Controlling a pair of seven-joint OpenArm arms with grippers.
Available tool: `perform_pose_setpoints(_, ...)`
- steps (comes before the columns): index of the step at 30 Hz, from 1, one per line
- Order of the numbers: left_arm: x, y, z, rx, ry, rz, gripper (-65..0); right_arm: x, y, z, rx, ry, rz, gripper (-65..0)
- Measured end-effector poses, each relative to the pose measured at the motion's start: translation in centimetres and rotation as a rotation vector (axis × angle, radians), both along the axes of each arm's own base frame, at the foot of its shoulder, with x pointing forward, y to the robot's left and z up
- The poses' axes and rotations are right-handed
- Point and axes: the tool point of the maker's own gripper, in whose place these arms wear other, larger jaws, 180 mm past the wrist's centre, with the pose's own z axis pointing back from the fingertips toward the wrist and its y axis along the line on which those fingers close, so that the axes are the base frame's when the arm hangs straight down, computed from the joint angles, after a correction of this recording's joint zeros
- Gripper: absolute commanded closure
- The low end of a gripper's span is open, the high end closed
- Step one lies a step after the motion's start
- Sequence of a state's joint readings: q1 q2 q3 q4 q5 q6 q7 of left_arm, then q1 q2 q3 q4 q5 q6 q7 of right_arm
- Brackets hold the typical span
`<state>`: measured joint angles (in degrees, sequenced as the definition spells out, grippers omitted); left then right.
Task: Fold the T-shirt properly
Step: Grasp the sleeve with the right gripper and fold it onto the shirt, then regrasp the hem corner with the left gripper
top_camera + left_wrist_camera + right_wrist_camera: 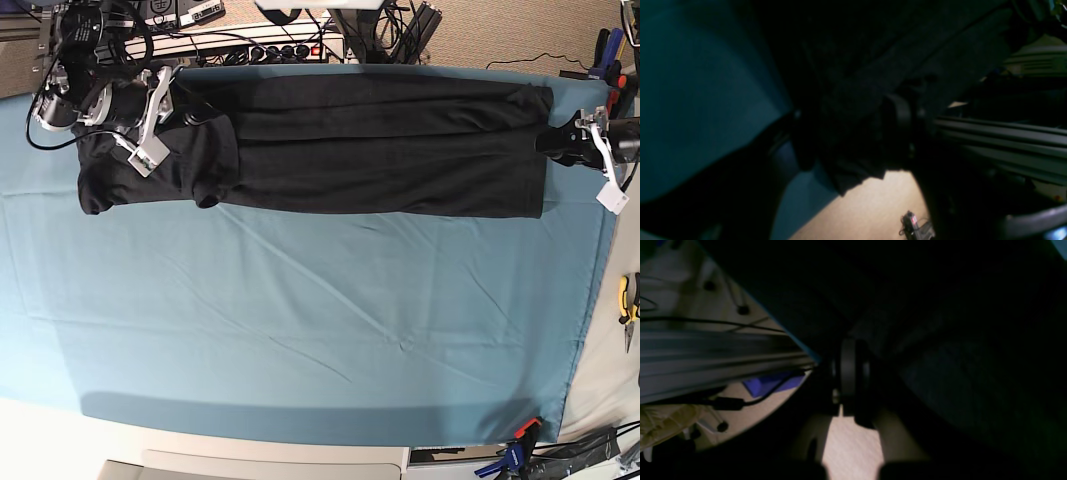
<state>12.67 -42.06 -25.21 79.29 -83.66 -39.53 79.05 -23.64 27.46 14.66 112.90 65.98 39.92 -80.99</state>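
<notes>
Lying folded lengthwise, the T-shirt point(380, 150) spans the table cloth point(300, 330).

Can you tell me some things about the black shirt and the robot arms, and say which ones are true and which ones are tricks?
1. The T-shirt lies in a long band across the far part of the table cloth. True.
2. The T-shirt is bright red. False: it is black.
3. The table cloth is teal. True.
4. The T-shirt is rolled into a ball in the middle of the table. False: it is stretched flat from one side to the other.
5. The left gripper is at one end of the T-shirt and the right gripper is at the other end. True.
6. The near half of the table cloth is covered with toys. False: no toys lie there.
</notes>
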Motion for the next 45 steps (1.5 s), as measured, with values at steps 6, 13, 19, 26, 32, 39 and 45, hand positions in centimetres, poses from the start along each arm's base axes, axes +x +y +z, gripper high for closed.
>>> perform_pose_setpoints(6,0.0,0.0,0.0,0.000,0.000,0.000,-30.9,0.0,-0.4,-0.3,-0.027,0.002,-0.002,0.0)
perform_pose_setpoints(13,0.0,0.0,0.0,0.000,0.000,0.000,-30.9,0.0,-1.2,-0.9,-0.080,0.006,-0.007,0.0)
perform_pose_setpoints(19,0.0,0.0,0.0,0.000,0.000,0.000,-30.9,-0.7,-1.5,-1.4,-0.104,0.027,-0.008,-2.3)
perform_pose_setpoints(26,0.2,0.0,0.1,-0.004,-0.008,0.007,-31.0,-1.8,-1.8,-2.0,-0.119,0.059,-0.007,-22.3)
perform_pose_setpoints(32,1.3,0.4,0.3,0.004,-0.057,0.049,-32.3,-0.7,-2.6,-0.4,-0.074,0.009,-0.070,-22.4)
perform_pose_setpoints(39,2.2,3.8,-1.7,0.181,-0.003,0.205,-36.1,3.3,-4.4,2.8,-0.019,-0.176,-0.266,-26.9)
perform_pose_setpoints(45,3.4,4.4,-1.4,0.200,0.003,0.246,-36.1,6.3,-3.8,4.9,0.104,-0.312,-0.413,-26.9)
